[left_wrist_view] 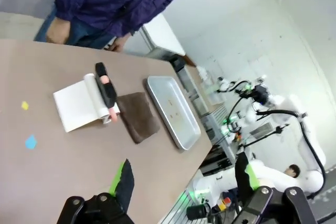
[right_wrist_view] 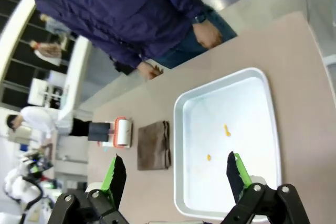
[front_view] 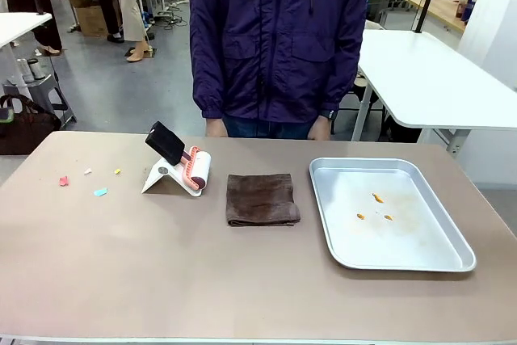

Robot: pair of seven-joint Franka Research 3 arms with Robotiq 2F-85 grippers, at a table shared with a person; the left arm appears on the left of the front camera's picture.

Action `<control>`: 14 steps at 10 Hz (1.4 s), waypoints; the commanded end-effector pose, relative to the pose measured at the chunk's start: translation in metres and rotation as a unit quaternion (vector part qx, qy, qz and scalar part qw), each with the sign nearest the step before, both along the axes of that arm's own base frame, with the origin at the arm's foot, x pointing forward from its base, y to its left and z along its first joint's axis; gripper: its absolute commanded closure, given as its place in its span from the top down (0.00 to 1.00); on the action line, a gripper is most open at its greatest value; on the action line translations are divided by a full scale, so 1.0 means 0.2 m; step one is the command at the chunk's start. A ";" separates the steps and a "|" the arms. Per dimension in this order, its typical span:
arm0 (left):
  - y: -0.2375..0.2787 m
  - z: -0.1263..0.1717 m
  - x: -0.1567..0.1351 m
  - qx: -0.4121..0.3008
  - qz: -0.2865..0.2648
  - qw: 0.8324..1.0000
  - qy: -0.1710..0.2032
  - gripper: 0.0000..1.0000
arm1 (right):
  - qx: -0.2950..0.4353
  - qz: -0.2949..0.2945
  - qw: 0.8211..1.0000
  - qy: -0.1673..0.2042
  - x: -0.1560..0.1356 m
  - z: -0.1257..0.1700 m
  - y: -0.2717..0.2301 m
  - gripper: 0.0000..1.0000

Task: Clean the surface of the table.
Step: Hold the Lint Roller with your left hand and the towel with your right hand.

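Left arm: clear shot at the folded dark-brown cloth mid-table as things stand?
Probably yes. The left gripper hangs open by the beige-brown table's near edge. The folded dark-brown cloth lies flat and uncovered, apart from the white lint roller with black handle and the silver metal tray flanking it.

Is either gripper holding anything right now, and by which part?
Nothing is held. The left gripper and the right gripper both stand open and empty; the lint roller and the brown cloth lie untouched on the table.
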State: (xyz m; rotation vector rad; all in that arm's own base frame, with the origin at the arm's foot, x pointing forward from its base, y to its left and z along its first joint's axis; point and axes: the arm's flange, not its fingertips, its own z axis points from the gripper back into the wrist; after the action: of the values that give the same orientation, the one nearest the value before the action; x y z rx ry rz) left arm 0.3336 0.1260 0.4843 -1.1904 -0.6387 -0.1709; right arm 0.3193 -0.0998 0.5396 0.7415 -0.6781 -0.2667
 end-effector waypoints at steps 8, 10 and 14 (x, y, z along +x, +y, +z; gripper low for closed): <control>-0.75 0.19 0.50 0.253 -0.005 0.940 0.229 1.00 | -0.043 0.179 0.975 0.125 0.43 -0.35 1.65 1.00; -0.81 0.12 0.61 0.267 -0.002 0.931 0.248 1.00 | -0.075 0.204 0.963 0.158 0.55 -0.51 1.82 1.00; -0.96 -0.08 0.75 0.317 -0.014 0.911 0.265 1.00 | -0.139 0.201 0.947 0.210 0.76 -0.80 1.90 1.00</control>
State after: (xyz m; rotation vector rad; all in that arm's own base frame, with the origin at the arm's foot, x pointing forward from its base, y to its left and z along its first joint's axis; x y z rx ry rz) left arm 0.4799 -0.0597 0.4635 -0.5947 -0.0779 -0.0645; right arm 0.4571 0.2698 0.3740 0.5657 -0.1482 0.0848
